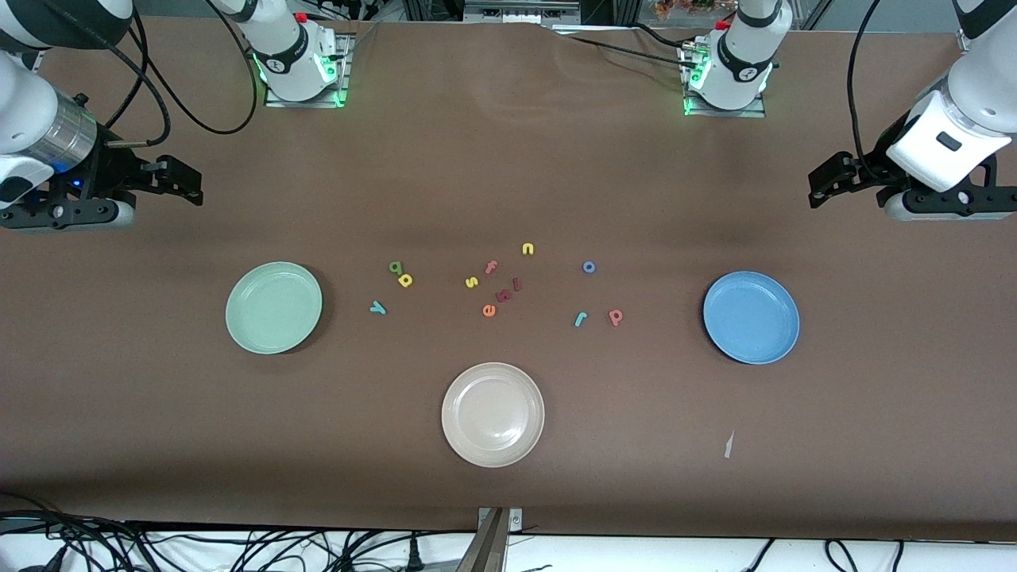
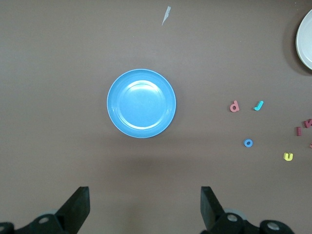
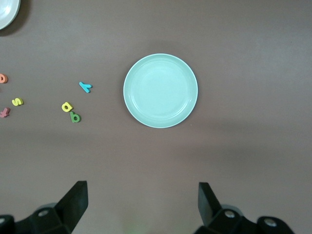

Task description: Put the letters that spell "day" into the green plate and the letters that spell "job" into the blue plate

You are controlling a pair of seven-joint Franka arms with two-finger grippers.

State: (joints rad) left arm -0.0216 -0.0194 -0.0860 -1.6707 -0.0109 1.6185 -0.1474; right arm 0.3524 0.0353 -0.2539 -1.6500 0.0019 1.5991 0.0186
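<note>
The letters for "day" lie flat on the worktop: the pink d near the blue plate, the yellow a near the green plate (image 1: 273, 307), and the teal y (image 1: 378, 307) a little nearer the front camera. The letters for "job" are the blue ring and the teal hook near the blue plate (image 1: 751, 317), and the olive b touching the yellow a. I judge all six to be light, soft foam, thin and easily nudged; I plan to pinch each across its narrow strokes from straight above, with the fingertips close to the worktop.

All three plates are empty, including the beige plate (image 1: 493, 414), which the task does not use. Other letters lie scattered between the two groups and stay put.

My left end effector (image 2: 145, 207) hangs spread wide, holding nothing, above bare worktop near the blue plate. My right end effector (image 3: 143, 204) is likewise spread and empty near the green plate.
</note>
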